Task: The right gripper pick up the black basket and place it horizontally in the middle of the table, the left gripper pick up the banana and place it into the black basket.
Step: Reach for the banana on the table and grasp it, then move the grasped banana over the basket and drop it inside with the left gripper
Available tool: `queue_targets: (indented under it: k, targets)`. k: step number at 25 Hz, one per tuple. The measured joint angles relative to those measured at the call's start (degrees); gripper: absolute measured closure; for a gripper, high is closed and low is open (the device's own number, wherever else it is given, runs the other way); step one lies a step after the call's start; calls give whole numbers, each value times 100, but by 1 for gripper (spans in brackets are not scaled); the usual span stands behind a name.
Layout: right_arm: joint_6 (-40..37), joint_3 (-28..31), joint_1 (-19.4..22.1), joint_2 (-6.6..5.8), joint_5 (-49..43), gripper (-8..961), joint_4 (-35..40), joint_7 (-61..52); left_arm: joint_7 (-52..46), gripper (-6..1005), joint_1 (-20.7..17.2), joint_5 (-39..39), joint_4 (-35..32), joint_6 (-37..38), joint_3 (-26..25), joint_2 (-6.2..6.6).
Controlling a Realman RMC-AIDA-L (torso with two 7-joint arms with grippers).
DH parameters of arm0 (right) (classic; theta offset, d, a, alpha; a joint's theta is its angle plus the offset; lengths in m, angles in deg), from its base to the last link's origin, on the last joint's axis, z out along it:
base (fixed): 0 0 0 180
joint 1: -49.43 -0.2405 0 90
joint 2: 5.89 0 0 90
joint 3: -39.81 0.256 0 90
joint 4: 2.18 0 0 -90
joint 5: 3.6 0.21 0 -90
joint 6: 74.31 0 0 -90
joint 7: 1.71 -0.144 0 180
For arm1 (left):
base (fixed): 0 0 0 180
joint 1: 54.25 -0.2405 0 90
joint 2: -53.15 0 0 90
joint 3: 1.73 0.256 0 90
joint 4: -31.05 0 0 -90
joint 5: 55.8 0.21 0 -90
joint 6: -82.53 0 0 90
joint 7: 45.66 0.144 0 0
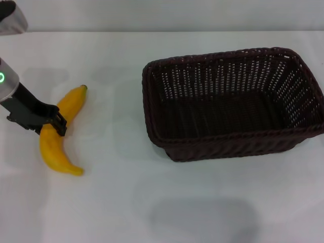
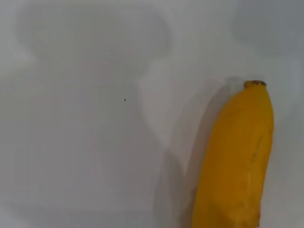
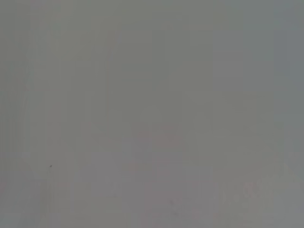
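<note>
The banana [image 1: 55, 147] lies on the white table [image 1: 152, 202] at the left, stem tip pointing away from me. My left gripper [image 1: 56, 124] comes in from the left edge and sits low over the banana's middle, touching or nearly touching it. In the left wrist view the banana [image 2: 240, 156] shows at the lower right, its dark stem end resting on the table. The black basket [image 1: 223, 142] stands upright to the right of centre, long side running across the table, with nothing inside. My right gripper is out of view.
Part of my left arm shows at the far left corner. The right wrist view holds only a plain grey surface. A faint shadow [image 1: 202, 217] falls on the table near the front edge.
</note>
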Motion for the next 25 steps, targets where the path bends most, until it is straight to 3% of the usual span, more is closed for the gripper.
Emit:
queue_targets:
  k: [4,8,13,17,21,25]
  targets:
    - [-5,1,8,0,0,538,0,7,-1,510,2,91,-99,25,-3,-20]
    - [-4,0,29,0,0,537,-1,7,22,489,-113,-58,-906,-351,-54,70]
    - [31,-2,42,0,0,536,17,-17,300,463,-296,-1401,-2181,-1084,-66,443]
    - [35,0,3,0,1,535,21,-4,746,443,-102,-2673,-2415,-1580,-31,623]
    - [43,-12,-32,0,1,534,15,-2,1258,422,329,-3054,-2112,-1757,-26,527]
    - [75,-41,-43,7,1,533,3,-1,1785,401,796,-3074,-1568,-1566,-14,212]
